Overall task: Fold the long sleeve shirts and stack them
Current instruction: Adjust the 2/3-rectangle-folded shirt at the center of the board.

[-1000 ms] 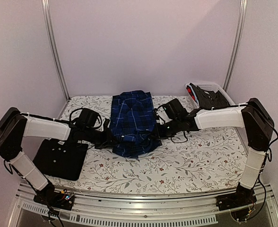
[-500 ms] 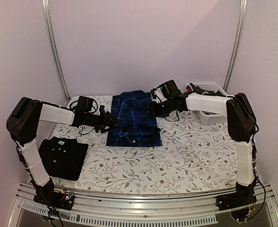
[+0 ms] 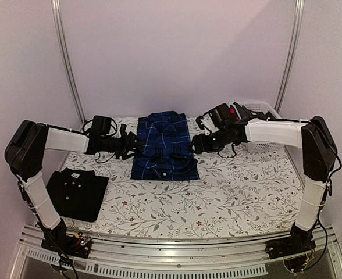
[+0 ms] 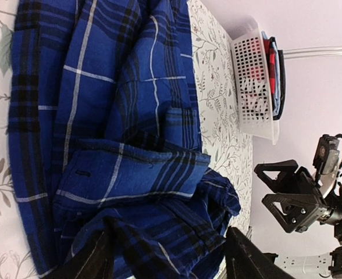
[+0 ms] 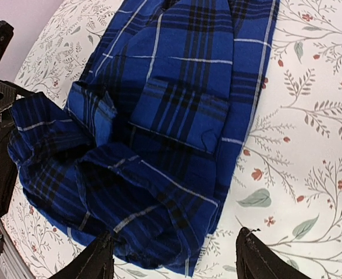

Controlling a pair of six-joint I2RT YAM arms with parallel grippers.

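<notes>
A second earlier both claws had been clamped on the near end of the blue plaid shirt [image 3: 164, 148], lower in the top view. They carried that end toward the back and let go. The left gripper [image 3: 134, 145] and right gripper [image 3: 195, 145] then stood with jaws apart and empty, just off the shirt's left and right edges. The shirt lay doubled over at the centre of the frame, its turned-over end rumpled in both wrist views. That fold looked done, though it probably needed smoothing, and stacking remained. The count was two shirts on the table [image 3: 235, 192]: the plaid one and one black shirt [image 3: 77, 193], already folded, at lower left and well apart. One white basket [image 3: 257, 106] at upper right held more garments, their number unclear.
</notes>
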